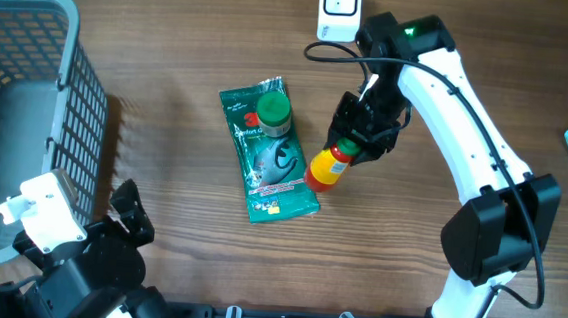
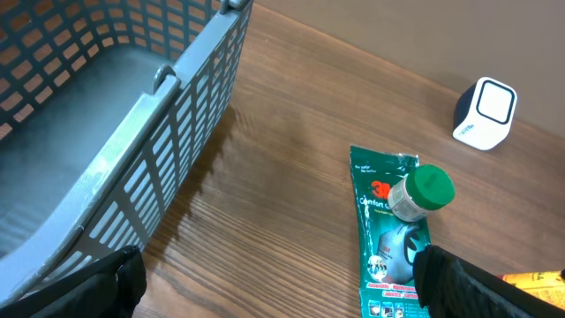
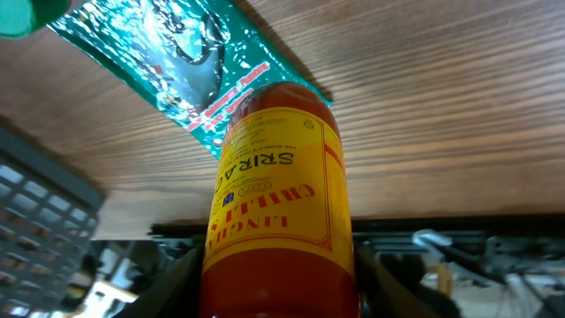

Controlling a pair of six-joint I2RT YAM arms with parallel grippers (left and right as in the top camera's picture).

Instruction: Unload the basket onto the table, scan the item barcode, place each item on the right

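Sriracha bottle (image 1: pixel 327 168) sat clamped in my right gripper (image 1: pixel 351 147), arm bent over it; my left gripper (image 2: pixel 282 296) gaped beside the basket (image 2: pixel 177 115).

sauce bottle (image 1: pixel 325 170) red with a yellow label and red lettering; packet (image 1: pixel 263 173) glossy green with white print; jar cap (image 1: pixel 271 109) green; basket (image 1: pixel 34 1) grey lattice; scanner (image 1: pixel 340 8) white; desk (image 1: pixel 171 61) brown woodgrain
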